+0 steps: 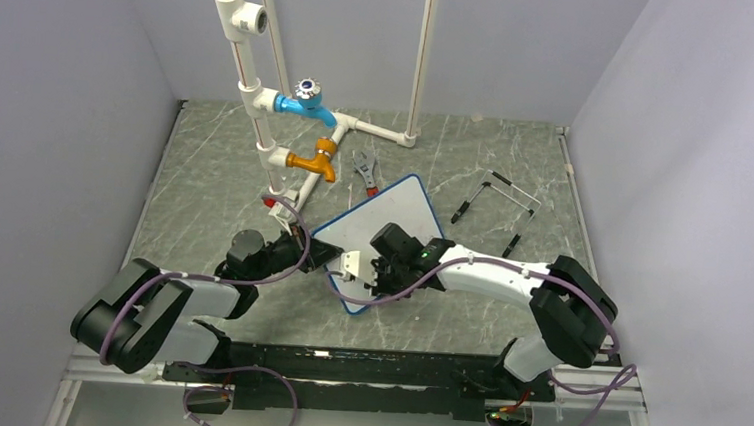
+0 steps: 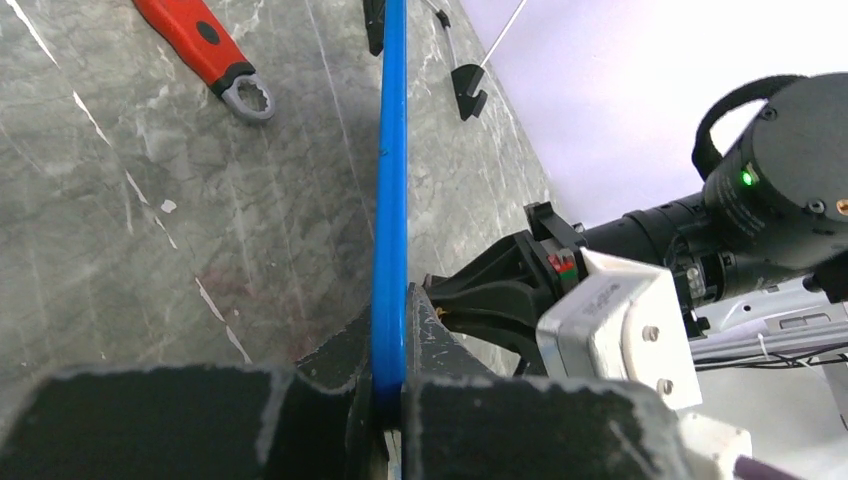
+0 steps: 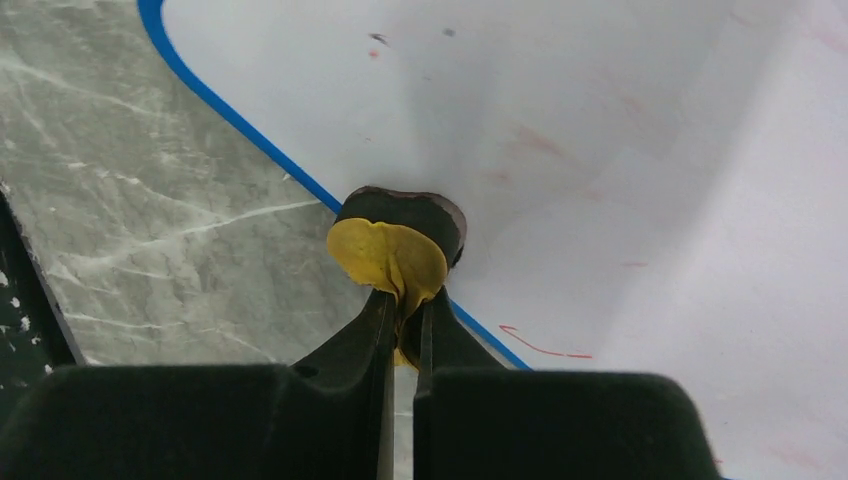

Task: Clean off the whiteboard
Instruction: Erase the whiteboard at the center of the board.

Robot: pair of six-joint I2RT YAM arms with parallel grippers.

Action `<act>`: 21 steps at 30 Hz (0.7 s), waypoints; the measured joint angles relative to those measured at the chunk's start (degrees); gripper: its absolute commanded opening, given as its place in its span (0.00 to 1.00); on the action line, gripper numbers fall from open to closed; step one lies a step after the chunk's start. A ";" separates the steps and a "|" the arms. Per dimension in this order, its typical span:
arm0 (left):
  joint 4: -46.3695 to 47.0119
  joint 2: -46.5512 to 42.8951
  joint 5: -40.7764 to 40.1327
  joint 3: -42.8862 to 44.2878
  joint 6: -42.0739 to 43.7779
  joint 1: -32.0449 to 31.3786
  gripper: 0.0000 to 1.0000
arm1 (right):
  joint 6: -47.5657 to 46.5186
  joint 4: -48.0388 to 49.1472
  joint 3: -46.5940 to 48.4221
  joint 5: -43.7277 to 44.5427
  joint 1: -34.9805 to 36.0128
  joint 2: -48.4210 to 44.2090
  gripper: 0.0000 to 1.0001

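The whiteboard point(image 1: 381, 235) is sitting diagonally on the marble table point(image 1: 215, 177), just ahead of both arms. I cannot tell whether it is lying fully flat.

At the whiteboard's near-left edge, the left gripper point(image 2: 388, 345) is pinching the blue frame point(image 2: 390, 150), its fingers closed tight on either side of the rim. It is probably acting as a brace, so the board does not slide under the rubbing.

At the whiteboard's near edge, just inside the frame, the right gripper point(image 3: 405, 300) is clamping a small eraser pad point(image 3: 395, 245). The crumpled yellow part is squeezed between nearly closed fingers and the dark face is pressing down on the board. Gripping it from above seems meant to put the arm's weight into each stroke.

Further across the whiteboard's face, a red stroke point(image 3: 545, 350) and faint pink smears point(image 3: 540, 140) are showing, so by my reckoning the erasing is only partly done.

Beyond the whiteboard's far edge, a red-handled wrench point(image 2: 205, 50) is lying on the table. Past that, a white pipe stand point(image 1: 304, 118) with a blue tap and an orange one is standing well clear of the wiping.
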 measured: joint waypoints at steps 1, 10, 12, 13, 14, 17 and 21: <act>-0.15 -0.11 0.09 0.00 0.02 0.00 0.00 | 0.11 -0.04 0.00 -0.02 -0.22 0.00 0.00; 0.39 0.44 -1.40 0.26 -0.15 0.02 0.00 | 5.11 3.63 -0.02 4.57 -13.03 -0.31 0.00; 0.98 0.94 -1.40 0.31 -0.46 0.02 0.00 | 5.05 3.67 -0.02 4.81 -13.16 -0.33 0.00; 1.05 0.98 -1.44 0.31 -0.63 0.02 0.00 | 4.68 3.54 -0.04 5.25 -12.52 -0.33 0.00; 1.05 0.98 -1.42 0.31 -0.68 0.02 0.00 | 4.04 3.28 -0.07 5.49 -11.67 -0.33 0.00; 0.98 0.94 -1.38 0.31 -0.61 0.07 0.00 | 1.60 2.34 -0.13 5.01 -7.54 -0.33 0.00; 0.00 0.35 -0.35 0.31 -0.31 0.07 0.00 | -1.68 0.00 -0.13 3.56 -0.61 0.28 0.00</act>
